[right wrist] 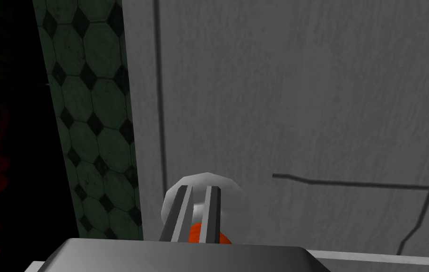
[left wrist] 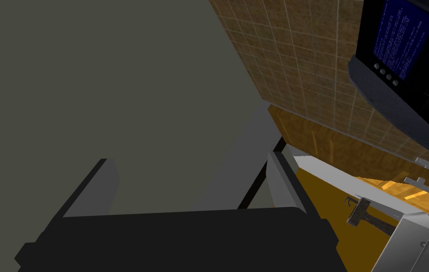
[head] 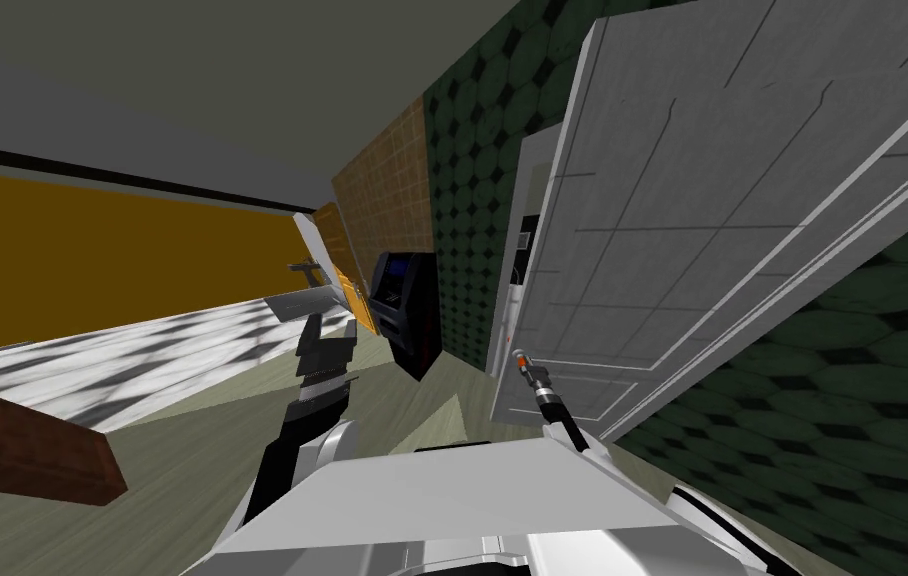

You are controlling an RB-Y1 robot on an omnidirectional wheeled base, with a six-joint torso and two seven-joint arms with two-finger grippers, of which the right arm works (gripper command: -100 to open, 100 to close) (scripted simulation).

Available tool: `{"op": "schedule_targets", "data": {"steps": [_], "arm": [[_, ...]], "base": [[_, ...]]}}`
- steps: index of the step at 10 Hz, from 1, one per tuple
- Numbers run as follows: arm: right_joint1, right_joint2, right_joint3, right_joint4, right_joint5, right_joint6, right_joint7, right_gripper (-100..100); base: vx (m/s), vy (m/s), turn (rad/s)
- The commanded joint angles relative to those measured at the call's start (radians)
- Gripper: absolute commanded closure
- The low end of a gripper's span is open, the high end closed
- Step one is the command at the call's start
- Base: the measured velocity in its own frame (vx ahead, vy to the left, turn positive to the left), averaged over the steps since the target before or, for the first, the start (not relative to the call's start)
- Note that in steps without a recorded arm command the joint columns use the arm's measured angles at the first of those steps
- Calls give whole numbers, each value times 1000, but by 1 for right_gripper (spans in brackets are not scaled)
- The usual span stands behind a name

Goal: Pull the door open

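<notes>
Grey door knob (right wrist: 227, 191) lay straight ahead of the right hand (right wrist: 198, 191), whose fingers were just in front of it.

The door (head: 702, 220) stands ahead to the right, set in a tiled wall (head: 472, 200), its knob (right wrist: 204, 178) near the edge beside that wall. The right gripper (right wrist: 198, 190) sits directly in front of the knob. A screen terminal (head: 402, 300) stands against the wall left of the door, with the left gripper (left wrist: 190, 160) further left.
</notes>
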Motion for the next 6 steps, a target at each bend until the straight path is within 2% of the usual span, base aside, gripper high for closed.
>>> {"op": "schedule_targets", "data": {"steps": [1, 2, 6], "arm": [[12, -11, 20, -1, 8, -9, -18, 100], [10, -10, 12, -1, 4, -7, -12, -100], [31, -14, 23, 0, 6, 1, -24, -100]], "base": [[-136, -17, 81], [-178, -5, -13], [-154, 60, -50]]}}
